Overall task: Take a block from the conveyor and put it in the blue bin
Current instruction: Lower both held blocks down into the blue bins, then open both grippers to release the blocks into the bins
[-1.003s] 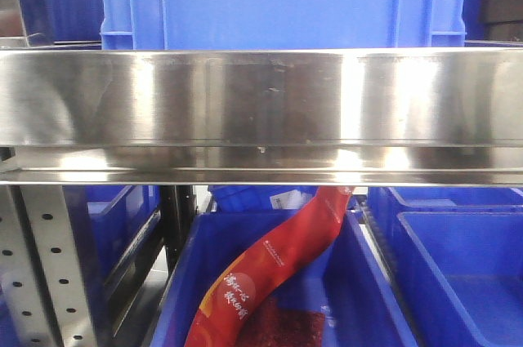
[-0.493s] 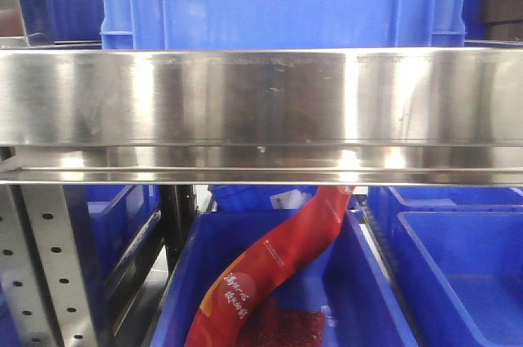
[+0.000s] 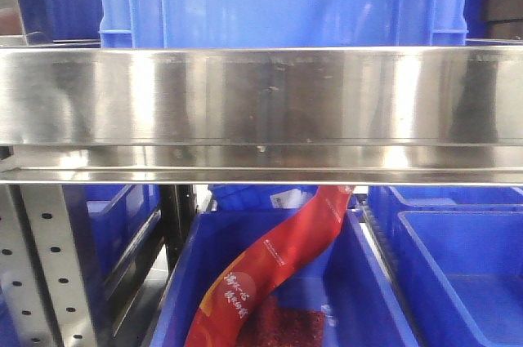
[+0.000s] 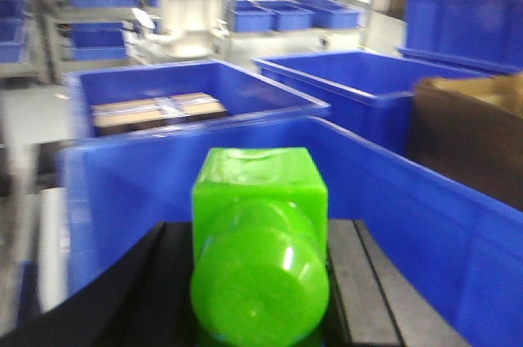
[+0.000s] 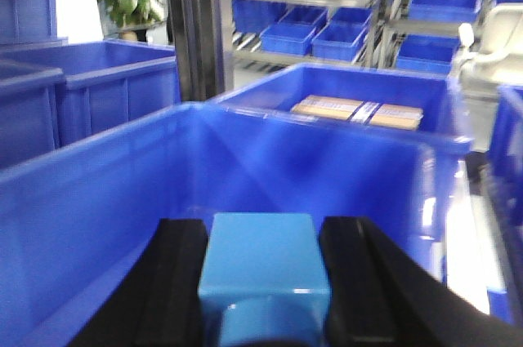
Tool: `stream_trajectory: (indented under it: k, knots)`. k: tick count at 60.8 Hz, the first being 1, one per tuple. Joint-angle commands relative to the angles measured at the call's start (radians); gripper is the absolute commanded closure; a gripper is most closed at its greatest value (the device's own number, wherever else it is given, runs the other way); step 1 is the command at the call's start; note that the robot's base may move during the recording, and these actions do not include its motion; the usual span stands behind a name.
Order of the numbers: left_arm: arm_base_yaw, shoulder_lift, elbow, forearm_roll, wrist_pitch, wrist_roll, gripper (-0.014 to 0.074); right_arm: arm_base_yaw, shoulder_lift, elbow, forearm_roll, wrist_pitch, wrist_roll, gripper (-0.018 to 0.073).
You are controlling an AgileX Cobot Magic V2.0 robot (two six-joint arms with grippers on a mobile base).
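In the left wrist view a glossy green block [image 4: 260, 192] with a round knob facing the camera sits between the black fingers [image 4: 176, 282], and my left gripper [image 4: 260, 237] is shut on it. It hangs inside the walls of a blue bin [image 4: 425, 216]. My right gripper [image 5: 263, 237] is shut on a light blue block [image 5: 261, 261] in the right wrist view, also within a blue bin [image 5: 106, 200]. The conveyor is out of view. Neither gripper shows in the front view.
The front view is filled by a shiny steel shelf rail [image 3: 261, 102] with a blue crate [image 3: 278, 4] on top. Below it a red bag [image 3: 278, 265] droops into another blue bin [image 3: 359, 282]. A neighbouring bin holds cardboard [image 4: 155, 110]. A brown box [image 4: 474, 135] stands at the right.
Only the reflections on the steel rail shift slightly; nothing else in the front view has moved.
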Motion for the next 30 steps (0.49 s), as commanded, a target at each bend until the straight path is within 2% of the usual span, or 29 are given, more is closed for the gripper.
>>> stream_trajectory:
  k: [1,9,14,18,25,30]
  knots:
    - [-0.026,0.038,-0.039,-0.009,-0.011,0.002,0.0707,0.01,0.06,-0.035,-0.001,-0.044,-0.008,0.0721]
    - [-0.035,0.074,-0.044,-0.009,-0.003,0.002,0.0691,0.012,0.13,-0.082,-0.001,-0.044,-0.008,0.0711]
    - [-0.037,0.083,-0.044,-0.009,0.015,0.002,0.0592,0.012,0.158,-0.097,-0.001,-0.052,-0.008,0.0635]
    - [-0.038,0.084,-0.044,-0.009,0.015,0.002,0.047,0.012,0.17,-0.106,-0.001,-0.052,-0.008,0.0518]
    - [-0.038,0.084,-0.044,-0.009,0.007,0.002,0.0253,0.014,0.178,-0.109,0.005,-0.05,-0.008,0.023]
    - [-0.038,0.084,-0.044,-0.007,0.007,0.002,0.0178,0.014,0.178,-0.109,0.005,-0.044,-0.008,0.0118]
